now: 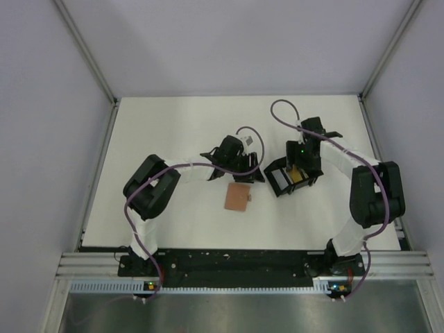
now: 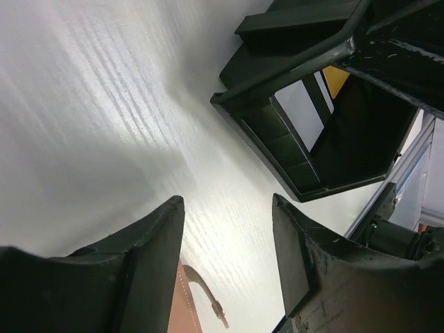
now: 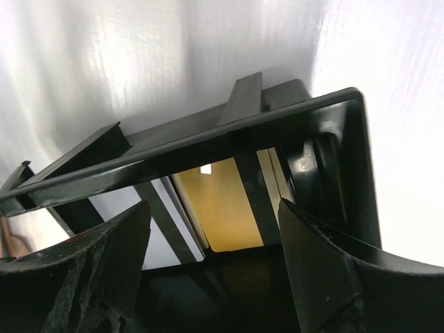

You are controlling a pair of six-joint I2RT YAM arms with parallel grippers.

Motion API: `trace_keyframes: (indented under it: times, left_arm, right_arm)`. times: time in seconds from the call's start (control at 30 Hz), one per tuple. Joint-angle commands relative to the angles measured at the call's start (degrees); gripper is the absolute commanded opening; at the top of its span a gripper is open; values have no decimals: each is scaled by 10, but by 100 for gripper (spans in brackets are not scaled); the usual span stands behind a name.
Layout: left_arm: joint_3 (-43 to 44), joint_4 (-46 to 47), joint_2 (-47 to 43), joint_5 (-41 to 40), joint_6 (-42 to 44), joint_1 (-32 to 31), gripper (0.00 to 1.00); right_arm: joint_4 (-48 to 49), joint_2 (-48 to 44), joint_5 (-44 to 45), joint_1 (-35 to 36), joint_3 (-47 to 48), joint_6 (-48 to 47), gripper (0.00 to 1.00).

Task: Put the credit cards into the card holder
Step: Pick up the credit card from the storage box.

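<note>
Nearest the arm bases, the tan card holder [image 1: 237, 199] lies flat on the white table [image 1: 173, 125], with nothing gripping it. In the left wrist view only its corner [image 2: 186, 305] shows, and a thin brown strap [image 2: 207, 295] lies beside it.

Just beyond the holder hangs the left gripper [image 1: 239, 166]. Its jaws stand apart and hold nothing: bare tabletop shows between the two dark fingers [image 2: 146, 243], as seen at [image 2: 227, 208].

To its right sits the black open tray [image 1: 272, 173], well apart from the holder. Both credit cards are in it. The pale card [image 1: 281, 179] lies toward the left side and the yellow-orange card [image 1: 297, 177] next to it. A black divider bar [image 3: 253, 191] of the tray crosses above them.

The right gripper [image 1: 302, 166] hangs over the tray. Its jaws are spread wide and grip nothing. From its wrist camera the tray rim [image 3: 208, 149] runs across the view. The yellow-orange card [image 3: 225, 208] shows in the gap between the fingers, and the pale card [image 3: 111, 207] sits beside the left finger.
</note>
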Motion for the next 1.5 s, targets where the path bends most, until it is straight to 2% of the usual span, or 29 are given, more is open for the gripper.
trace_keyframes:
  times: [0.0, 0.27, 0.43, 0.6, 0.73, 0.9, 1.07, 1.17, 1.33, 1.47]
  left_arm:
    - [19, 41, 24, 36, -12, -9, 57]
    - [36, 69, 49, 68, -25, -16, 57]
    - [57, 92, 70, 85, -42, -21, 56]
    - [63, 100, 75, 78, -51, -24, 49]
    - [64, 102, 82, 75, -58, -24, 42]
    - [60, 102, 82, 68, -61, -24, 36]
    - [58, 99, 80, 66, -58, -24, 33]
    - [56, 98, 80, 66, -57, -24, 29]
    - [58, 104, 80, 67, -56, -24, 19]
    - [57, 108, 81, 69, -61, -24, 12]
  right_arm:
    - [-11, 25, 52, 12, 22, 6, 74]
    - [-1, 53, -25, 12, 1, 11, 74]
    - [8, 39, -72, 12, 7, 15, 59]
    - [22, 8, -119, 12, 4, 25, 45]
    - [25, -4, -158, 13, 2, 29, 43]
    - [32, -15, -193, 13, -2, 28, 43]
    - [32, -18, -92, 12, -1, 24, 53]
    - [32, 1, -77, 12, -1, 18, 57]
    - [34, 40, -145, 13, -12, 19, 57]
    - [41, 44, -206, 22, -21, 17, 54]
